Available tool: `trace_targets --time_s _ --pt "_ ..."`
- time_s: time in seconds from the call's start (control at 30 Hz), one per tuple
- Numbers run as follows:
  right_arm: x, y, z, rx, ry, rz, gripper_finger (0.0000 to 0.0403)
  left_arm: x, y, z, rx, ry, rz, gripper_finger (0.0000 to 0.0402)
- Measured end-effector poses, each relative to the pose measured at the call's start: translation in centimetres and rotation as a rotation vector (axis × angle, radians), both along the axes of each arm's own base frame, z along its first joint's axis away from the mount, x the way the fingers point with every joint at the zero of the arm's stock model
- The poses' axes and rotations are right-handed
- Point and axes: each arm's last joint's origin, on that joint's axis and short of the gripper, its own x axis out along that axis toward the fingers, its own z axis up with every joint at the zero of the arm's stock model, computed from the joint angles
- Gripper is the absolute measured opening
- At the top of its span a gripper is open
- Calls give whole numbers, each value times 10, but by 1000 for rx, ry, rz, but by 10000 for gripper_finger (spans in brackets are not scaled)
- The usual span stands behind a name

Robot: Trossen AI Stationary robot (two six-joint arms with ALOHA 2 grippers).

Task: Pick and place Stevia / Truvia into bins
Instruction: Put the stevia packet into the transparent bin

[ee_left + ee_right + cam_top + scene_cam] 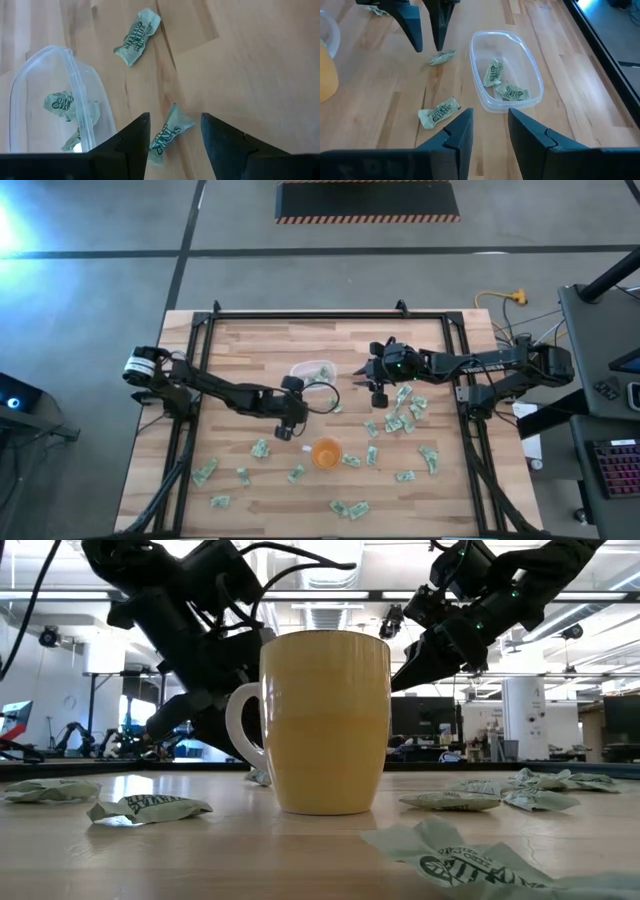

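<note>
Open, empty right fingers (489, 132) frame the tub (506, 70); left fingers (175, 137) straddle a sachet (169, 134).

Overhead and wrist views share the tub (506, 70).

One clear tub (506, 70); inside it two green-and-white sachets (492, 73) show plainly in the right wrist view (the left wrist view hints at a possible third, too hidden by the wall to be sure); one orange cup (326, 452); two dark arms, so two grippers, the left gripper (287, 423) and the right gripper (372, 373); loose sachets on the table number roughly twenty-five in the high view, of which about ten crowd in a heap (402, 415) on the right and the others lie scattered singly across the near half; an exact tally of the heap cannot be made, since its pieces overlap.
</note>
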Motion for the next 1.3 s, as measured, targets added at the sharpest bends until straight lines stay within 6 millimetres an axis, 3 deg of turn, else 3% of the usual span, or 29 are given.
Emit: trace_targets --time_s 0.17,0.53,0.87,1.3 --pt "0 0 0 0 2 0 109 -5 -10 -1 80 13 64 159" --pt "0 0 -1 -6 3 4 107 -1 -10 2 23 -13 60 159" --pt "-1 2 -1 0 13 7 100 26 -13 -21 72 98 50 159" --pt "-1 3 -1 0 14 12 100 16 -9 -4 43 116 142 159"
